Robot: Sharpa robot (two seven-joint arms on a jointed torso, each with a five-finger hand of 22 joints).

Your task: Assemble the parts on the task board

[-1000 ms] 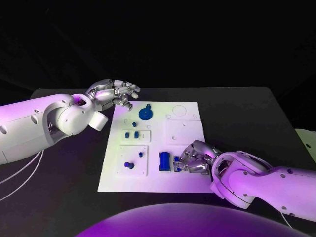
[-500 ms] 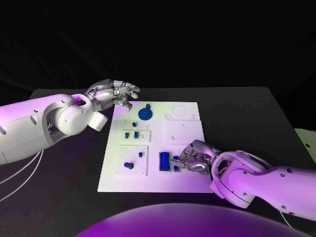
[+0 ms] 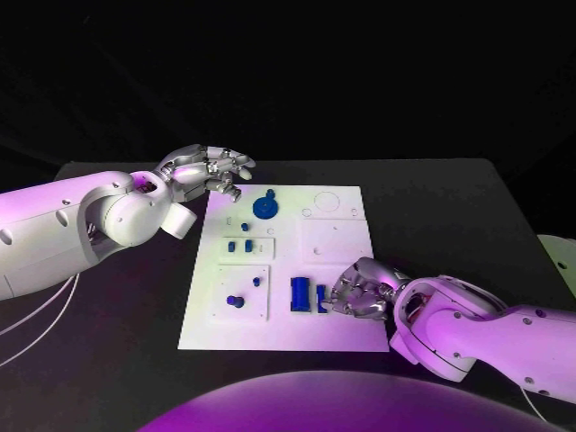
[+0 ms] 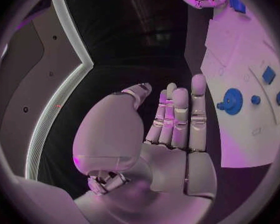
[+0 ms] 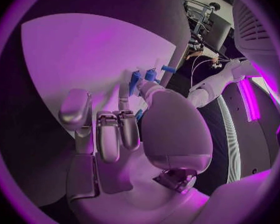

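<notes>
The right hand (image 3: 357,292) had edged a touch to the right over the last second, sliding along the task board's (image 3: 340,243) near right part, fingers curled down next to a small blue part (image 3: 322,300) just beside the long blue block (image 3: 299,294). Whether it actually pinched that part or merely pressed on it, the pictures did not settle; the right wrist view showed blue pieces (image 5: 143,77) right at the fingertips (image 5: 129,100), nothing more. The shift looked like the hand drawing back off the part, so the judgement was that this piece was close to home but not confirmed in.

Farther up the board, the two small pegs (image 3: 240,245) and the round blue gear (image 3: 265,208) sat exactly where they had been. Beyond the board's far left corner, the left hand (image 3: 214,170) stayed hovering above the surface (image 3: 444,198), fingers part bent and loosely apart, holding nothing and taking no part.
</notes>
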